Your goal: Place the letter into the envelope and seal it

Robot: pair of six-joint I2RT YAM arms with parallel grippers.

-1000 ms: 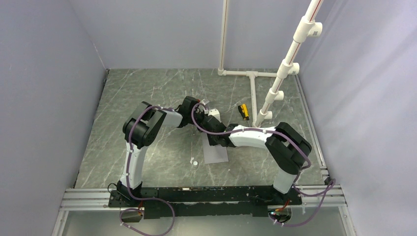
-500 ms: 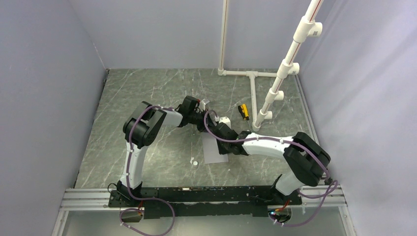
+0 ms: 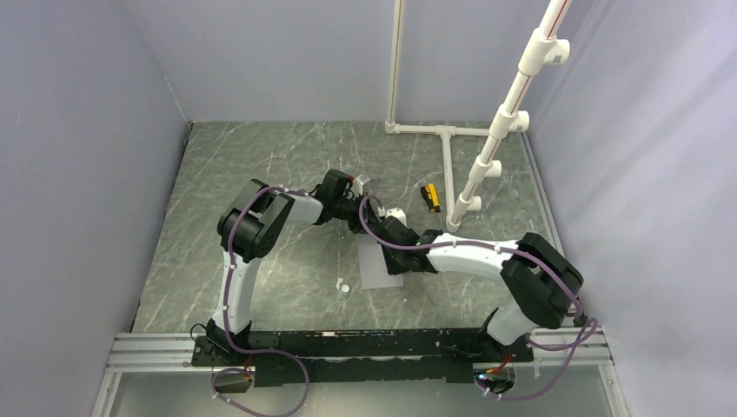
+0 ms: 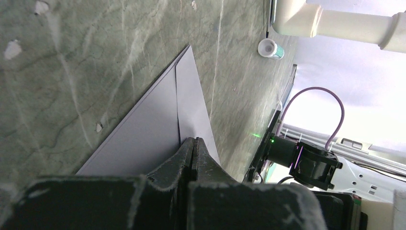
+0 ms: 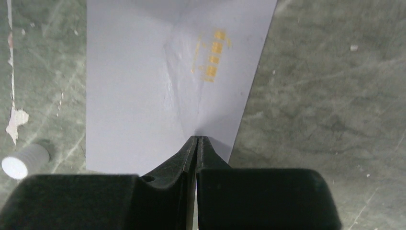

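The grey envelope [image 3: 380,271] lies flat on the table between the two arms. My left gripper [image 3: 360,219] is at its far end. In the left wrist view it [image 4: 193,139] is shut, its tips on the envelope [image 4: 143,129] at the crease of the folded flap [image 4: 191,98]. My right gripper [image 3: 393,243] is over the envelope's right side. In the right wrist view it [image 5: 197,138] is shut, its tips on the grey paper [image 5: 129,96] near faint orange marks [image 5: 212,55]. The tan letter shows in no view.
A small white cap [image 3: 345,285] lies left of the envelope, also in the right wrist view [image 5: 24,161]. A yellow-and-black object [image 3: 430,196] lies by the white pipe frame [image 3: 448,161] at the back right. The black rail [image 3: 365,340] runs along the near edge.
The right arm has swung its elbow out to the right and moved its gripper slightly right and forward over the envelope. The left arm and the envelope have stayed put.
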